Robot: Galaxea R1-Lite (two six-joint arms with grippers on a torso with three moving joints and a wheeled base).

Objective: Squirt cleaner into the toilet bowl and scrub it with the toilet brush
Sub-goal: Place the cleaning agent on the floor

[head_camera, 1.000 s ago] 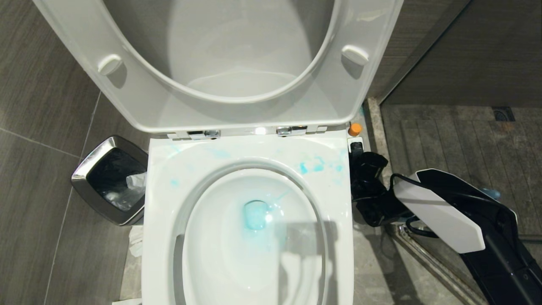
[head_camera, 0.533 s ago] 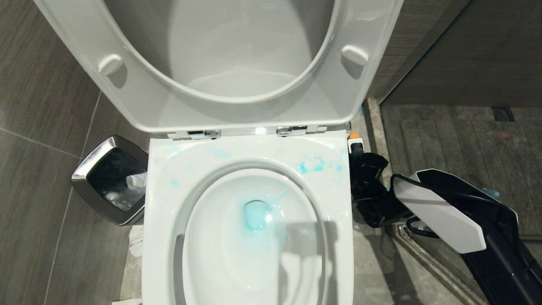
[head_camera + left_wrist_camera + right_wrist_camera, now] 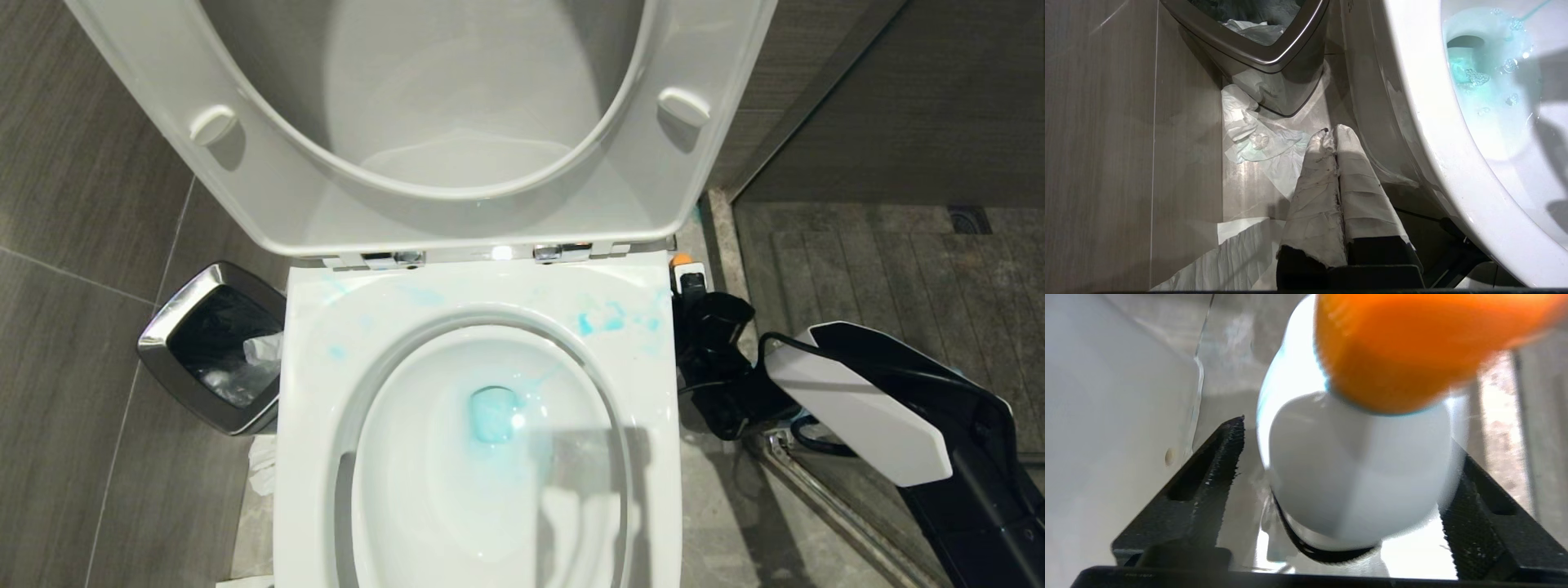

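My right gripper [image 3: 1343, 465] straddles the cleaner [image 3: 1355, 469], fingers spread, gap on one side. Left gripper [image 3: 1336, 139] pressed closed, empty, beside toilet bowl [image 3: 1412, 102].

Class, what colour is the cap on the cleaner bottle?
Orange: the cleaner bottle's cap shows best in the right wrist view.

A square steel bin [image 3: 214, 347] with a dark liner is seen on the grey tiled floor [image 3: 73, 392], and crumpled white paper [image 3: 263, 347] is held inside it. More crumpled white paper [image 3: 1257, 141] is spread on the floor just beside the bin's base, with a further sheet [image 3: 1224, 253] lying flat nearer the camera. On the opposite side, a ridged grey shower floor [image 3: 882, 269] with a small square drain [image 3: 971, 219] is bordered by a stone threshold strip [image 3: 824, 506].
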